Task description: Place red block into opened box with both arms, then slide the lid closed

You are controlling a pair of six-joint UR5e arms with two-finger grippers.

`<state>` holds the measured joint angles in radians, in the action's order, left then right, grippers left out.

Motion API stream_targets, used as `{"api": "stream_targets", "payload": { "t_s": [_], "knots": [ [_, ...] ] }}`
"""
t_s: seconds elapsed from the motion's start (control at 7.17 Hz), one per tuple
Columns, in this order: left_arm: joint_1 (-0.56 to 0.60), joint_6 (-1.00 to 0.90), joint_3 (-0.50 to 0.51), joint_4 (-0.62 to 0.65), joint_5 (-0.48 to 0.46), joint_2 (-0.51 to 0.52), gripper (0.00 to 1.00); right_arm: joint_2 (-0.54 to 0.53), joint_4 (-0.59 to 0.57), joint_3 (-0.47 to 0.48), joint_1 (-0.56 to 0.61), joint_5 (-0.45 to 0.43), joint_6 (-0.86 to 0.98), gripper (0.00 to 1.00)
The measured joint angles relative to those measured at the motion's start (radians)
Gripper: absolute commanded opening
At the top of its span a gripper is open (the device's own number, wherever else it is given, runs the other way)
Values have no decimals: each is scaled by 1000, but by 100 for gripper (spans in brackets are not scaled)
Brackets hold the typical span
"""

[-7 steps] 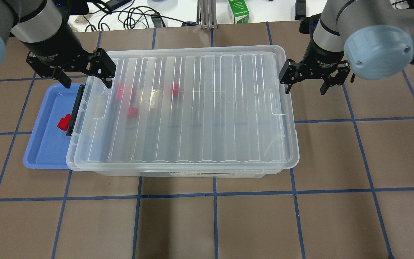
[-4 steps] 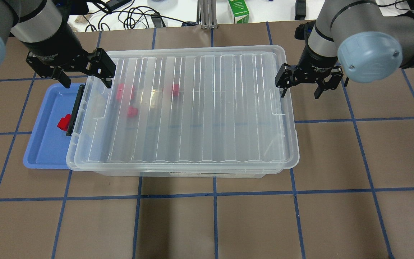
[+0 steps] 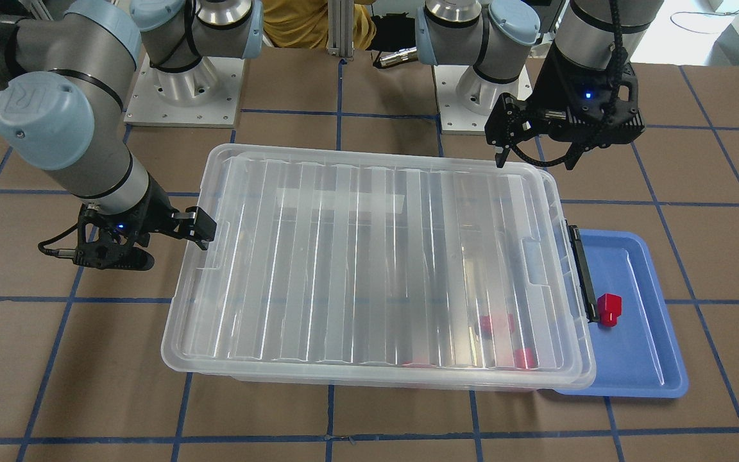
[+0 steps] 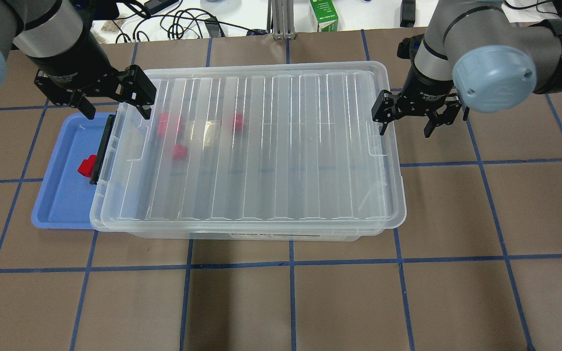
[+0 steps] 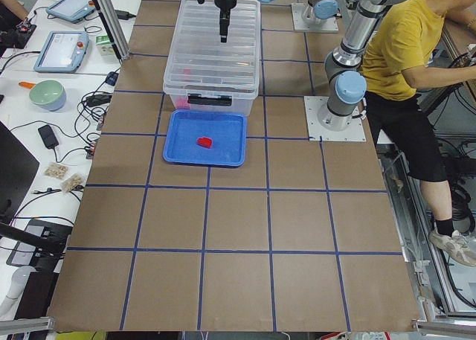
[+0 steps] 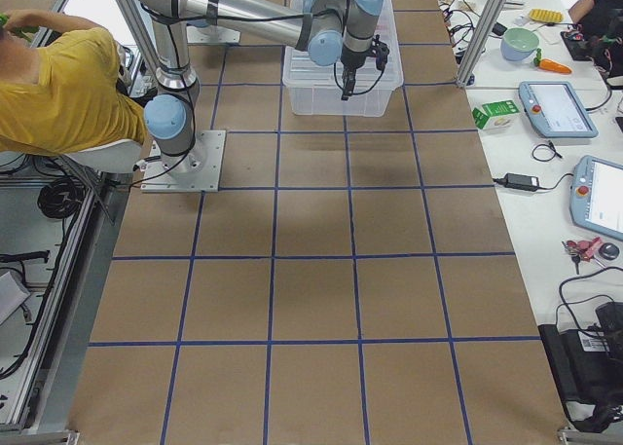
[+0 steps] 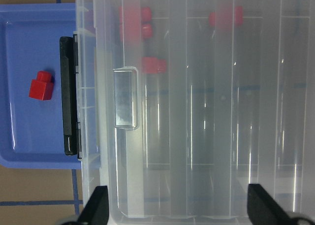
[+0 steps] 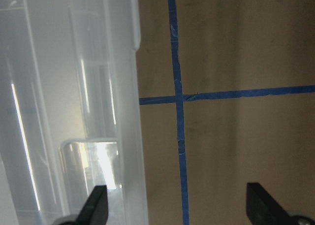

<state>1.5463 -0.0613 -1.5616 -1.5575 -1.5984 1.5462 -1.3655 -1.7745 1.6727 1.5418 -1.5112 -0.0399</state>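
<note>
Clear plastic makes up both the box [image 4: 261, 236] and the lid [image 4: 271, 146]. The box stands on the brown table [image 4: 281, 302] in front of the two arm bases. The lid lies flat on top of it and covers it almost from end to end; whether it is fully seated, I cannot tell.

At the left short end of the box there is a black latch [image 4: 101, 148]. A blue tray [image 4: 56, 200] lies on the table at this same end, and its edge goes a little under the box rim. One red block [image 4: 86, 166] rests on the tray, near the middle of the tray, not far from the latch. At least three more blocks [image 4: 179, 151] show blurred through the lid. They are inside the box, toward its left end, and two of them are close together.

The left gripper [image 4: 117, 113] hangs over the left part of the lid, about midway between its long sides. Its fingers are wide apart and hold nothing. The right gripper [image 4: 404, 129] is at the right short end of the box. Its fingers are also spread and empty: one is over the lid rim, the other over the bare table. Whether that finger touches the rim, I cannot tell.
</note>
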Motion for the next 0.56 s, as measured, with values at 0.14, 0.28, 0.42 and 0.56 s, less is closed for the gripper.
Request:
{"api": "stream_targets", "payload": {
  "t_s": [0.14,0.28,0.42,0.56],
  "knots": [
    [0,0,0,-1,0,0,100,4,-3,0,-1,-2,3,100],
    [-1,0,0,-1,0,0,100,10,-4,0,-1,-4,6,100],
    [-1,0,0,-1,0,0,100,18,-5,-2,-3,-5,6,100],
    [-1,0,0,-1,0,0,100,25,-5,-5,-7,-7,7,100]
  ]
}}
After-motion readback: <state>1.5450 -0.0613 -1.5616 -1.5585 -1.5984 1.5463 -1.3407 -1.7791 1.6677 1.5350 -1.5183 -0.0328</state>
